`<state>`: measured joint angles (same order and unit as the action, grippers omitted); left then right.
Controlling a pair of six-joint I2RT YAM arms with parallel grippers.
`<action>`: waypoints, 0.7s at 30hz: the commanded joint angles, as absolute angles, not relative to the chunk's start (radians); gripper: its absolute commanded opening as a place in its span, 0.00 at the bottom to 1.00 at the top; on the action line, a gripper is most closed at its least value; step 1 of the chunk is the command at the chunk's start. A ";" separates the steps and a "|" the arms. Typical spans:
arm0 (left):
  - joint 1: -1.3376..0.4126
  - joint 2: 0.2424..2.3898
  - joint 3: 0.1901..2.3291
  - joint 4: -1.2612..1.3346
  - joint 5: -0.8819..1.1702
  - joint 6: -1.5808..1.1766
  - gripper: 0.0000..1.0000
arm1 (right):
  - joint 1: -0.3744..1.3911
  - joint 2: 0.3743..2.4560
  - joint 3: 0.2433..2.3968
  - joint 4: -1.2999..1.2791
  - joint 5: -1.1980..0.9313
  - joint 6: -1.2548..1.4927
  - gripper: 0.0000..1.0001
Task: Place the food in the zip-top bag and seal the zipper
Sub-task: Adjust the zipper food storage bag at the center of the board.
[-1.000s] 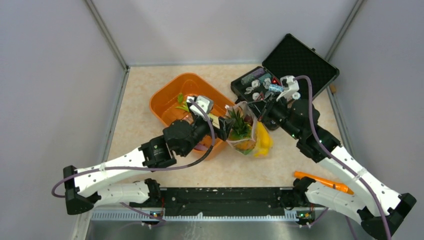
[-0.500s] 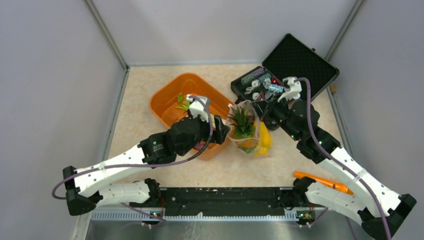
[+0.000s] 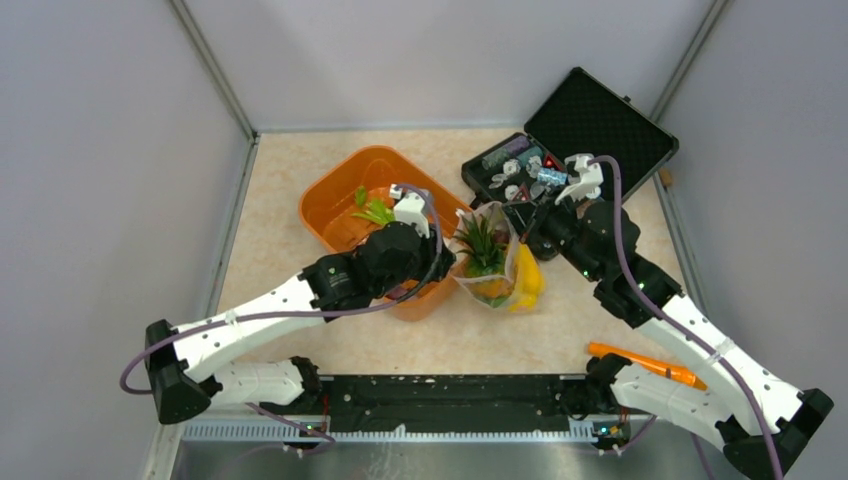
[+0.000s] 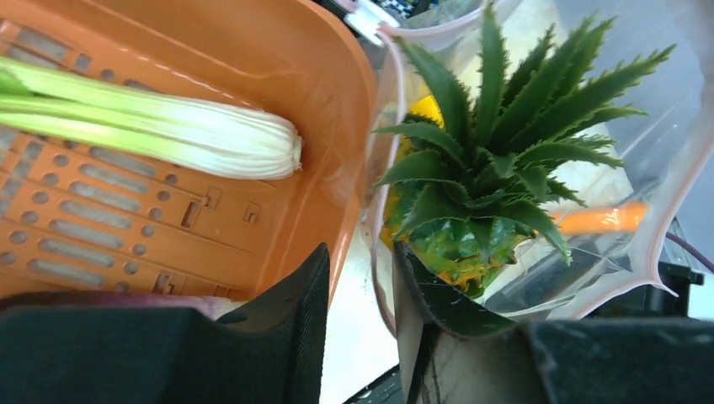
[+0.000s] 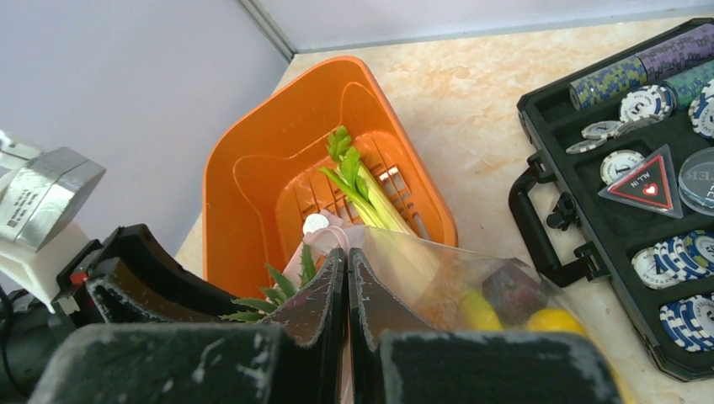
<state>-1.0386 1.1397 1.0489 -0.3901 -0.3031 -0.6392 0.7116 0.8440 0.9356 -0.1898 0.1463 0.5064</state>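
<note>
L tool point(image 4: 360, 252): closing, jaws slightly apart, above the wall of the orange plastic tub point(image 4: 253, 50) and straddling the near lip of the clear crinkly zip-top bag point(image 5: 429, 265). R tool point(image 5: 347, 257): clenched on the bag's mouth edge, by the thin pinkish press-strip zipper point(image 4: 669, 227), holding it up.

Bag stands on the beige bench point(image 3: 290, 170) just beside the tub. Inside: orange pineapple w/ spiky green crown point(image 4: 488, 160) and yellow lemon point(image 5: 549, 321). Green-white leafy stalk point(image 4: 160, 135) lies in the tub, not bagged.

Risks (judgement):
- L jaws closing here may nip the bag lip and drag it.
- Crown sits high near the mouth and could foul the strip.
- If R pinch slips, bag slumps and fruit spills.
</note>
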 commanded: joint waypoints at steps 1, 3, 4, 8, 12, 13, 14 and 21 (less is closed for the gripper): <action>-1.035 1.182 1.099 -0.318 -0.203 -0.636 0.22 | 0.721 0.818 0.941 -0.144 0.130 0.490 0.00; -1.033 1.205 1.105 -0.297 -0.174 -0.625 0.04 | 0.721 0.812 0.933 -0.136 0.119 0.484 0.00; -1.033 1.216 1.111 -0.289 -0.160 -0.622 0.00 | 0.721 0.806 0.927 -0.131 0.113 0.481 0.00; -1.033 1.210 1.166 -0.249 -0.118 -0.579 0.00 | 0.721 0.763 0.924 -0.141 0.159 0.459 0.00; -1.002 1.191 1.300 -0.257 -0.110 -0.491 0.00 | 0.721 0.698 0.938 -0.148 0.135 0.361 0.00; -0.997 1.195 1.344 -0.275 -0.108 -0.464 0.00 | 0.721 0.683 0.935 -0.137 0.012 0.305 0.00; -0.992 1.205 1.386 -0.299 -0.107 -0.434 0.00 | 0.721 0.671 0.934 -0.138 -0.119 0.251 0.00; -0.933 1.306 1.498 -0.389 -0.068 -0.432 0.00 | 0.721 0.623 0.936 -0.322 0.400 0.362 0.00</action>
<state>-0.9482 1.2606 1.4620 -0.3870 -0.1005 -0.4564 0.7166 0.6220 0.9108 -0.2234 0.0601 0.3187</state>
